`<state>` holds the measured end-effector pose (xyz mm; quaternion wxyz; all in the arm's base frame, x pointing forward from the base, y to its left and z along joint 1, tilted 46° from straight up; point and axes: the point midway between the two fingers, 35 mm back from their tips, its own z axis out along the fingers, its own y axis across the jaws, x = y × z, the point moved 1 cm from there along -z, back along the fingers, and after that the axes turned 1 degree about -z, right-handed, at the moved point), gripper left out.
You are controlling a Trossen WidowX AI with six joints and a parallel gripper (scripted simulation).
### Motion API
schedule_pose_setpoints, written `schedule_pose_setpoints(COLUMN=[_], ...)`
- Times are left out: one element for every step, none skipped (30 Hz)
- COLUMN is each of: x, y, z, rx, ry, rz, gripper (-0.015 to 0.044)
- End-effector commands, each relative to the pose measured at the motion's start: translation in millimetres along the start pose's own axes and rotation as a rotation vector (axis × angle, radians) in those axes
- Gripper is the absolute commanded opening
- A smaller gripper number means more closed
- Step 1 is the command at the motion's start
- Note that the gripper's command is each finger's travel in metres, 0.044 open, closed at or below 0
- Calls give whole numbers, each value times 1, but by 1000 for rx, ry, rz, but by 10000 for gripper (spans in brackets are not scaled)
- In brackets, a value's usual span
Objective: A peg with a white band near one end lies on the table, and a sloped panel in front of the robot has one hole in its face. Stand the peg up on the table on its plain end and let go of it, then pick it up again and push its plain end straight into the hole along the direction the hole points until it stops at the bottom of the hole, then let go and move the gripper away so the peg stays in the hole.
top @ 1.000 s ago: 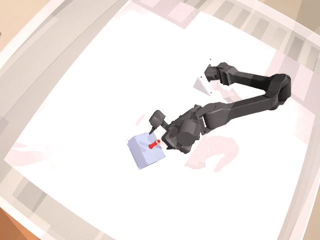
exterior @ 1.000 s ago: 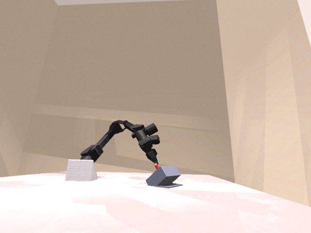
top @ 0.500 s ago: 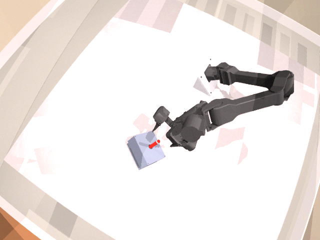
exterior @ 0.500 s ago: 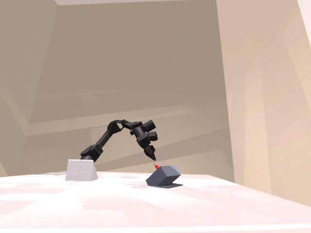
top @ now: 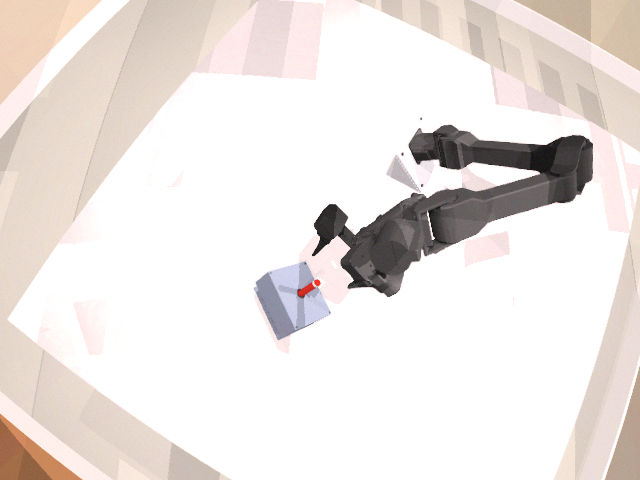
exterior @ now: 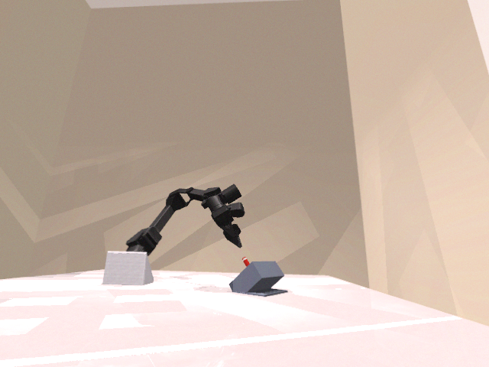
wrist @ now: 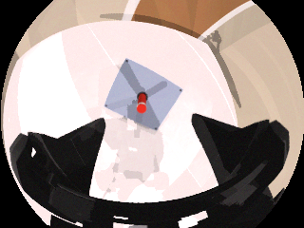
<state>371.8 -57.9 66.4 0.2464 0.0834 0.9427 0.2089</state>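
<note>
The tool (top: 330, 269) (exterior: 240, 246) (wrist: 148, 120) was found wide open, with nothing between its fingers. It was suspended above the table (top: 413, 372) (exterior: 237, 327) (wrist: 45, 81), apart from the peg, its fingertips directed down toward the sloped panel. In the wrist view the two fingers stood well apart, one on each side of the frame, with the peg appearing beyond the opening.

The red peg (top: 309, 288) (exterior: 246, 261) (wrist: 142, 103) was seated in the hole of the panel, tilted, and projecting from the face on the side toward the tool. Its white band was visible near the exposed end; the plain end was hidden inside the hole. Whether that end rested on the bottom could not be determined.

The blue-grey sloped panel (top: 298, 281) (exterior: 257, 276) (wrist: 157, 102) formed the face of a block, with small dark marks at its corners. A thin plate (exterior: 276, 292) lay beneath the block on the table.

Behind the tool, the black arm (top: 516, 198) (exterior: 161, 219) was bent at a raised elbow. Its lower end stood at a pale, slant-sided base (top: 400, 173) (exterior: 124, 270), well apart from the panel.
</note>
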Motion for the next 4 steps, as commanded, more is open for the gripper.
schedule_pose_setpoints(x=[-1,-1,-1,-1], y=[1,1,1,1], z=[-8,-9,-10,-10], rx=[-5,-5,-5,-5], ry=[-2,-2,-2,-2], rz=[-5,-4,-4,-4], gripper=[440,440,440,440])
